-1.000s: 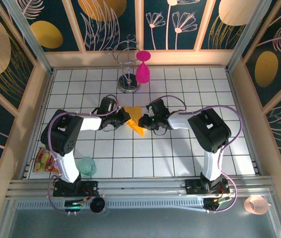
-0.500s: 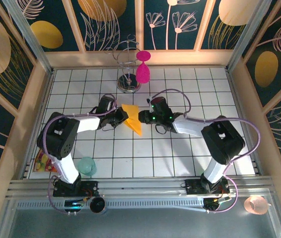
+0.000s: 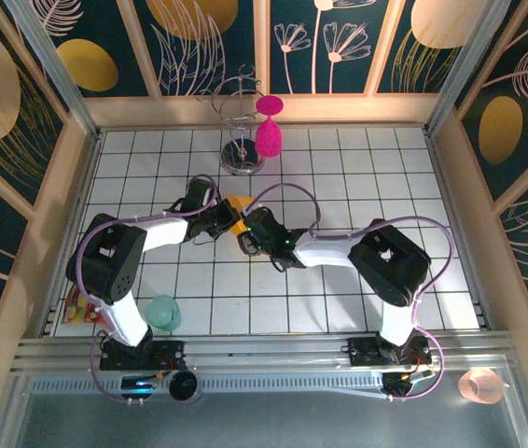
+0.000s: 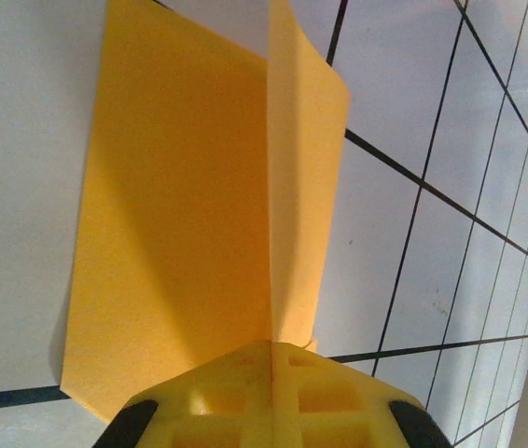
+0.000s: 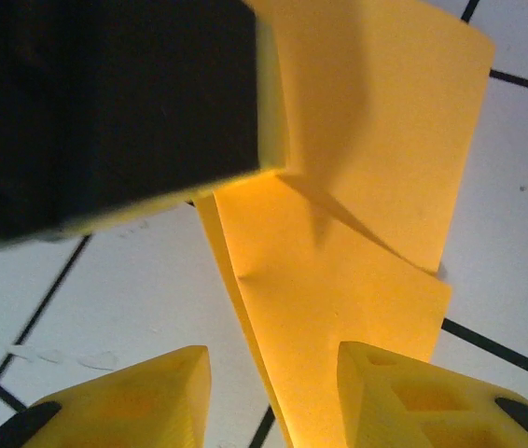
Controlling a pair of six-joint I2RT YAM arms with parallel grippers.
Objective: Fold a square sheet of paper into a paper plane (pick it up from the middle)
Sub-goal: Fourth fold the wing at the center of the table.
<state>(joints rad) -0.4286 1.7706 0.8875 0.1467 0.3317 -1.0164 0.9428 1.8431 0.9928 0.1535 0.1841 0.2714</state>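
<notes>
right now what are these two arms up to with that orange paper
Both arms meet over the middle of the white tiled table, working on the orange-yellow sheet of paper. The left claw is shut on one edge, and a flap is raised along a crease. The right claw is open, with the paper running between its fingers. The sheet is only partly folded, not a plane yet.

Right gripper (image 5: 269, 387), fingers spread, straddles the creased square sheet of paper (image 5: 367, 168); left gripper (image 5: 266, 154) pinches its upper part.
</notes>
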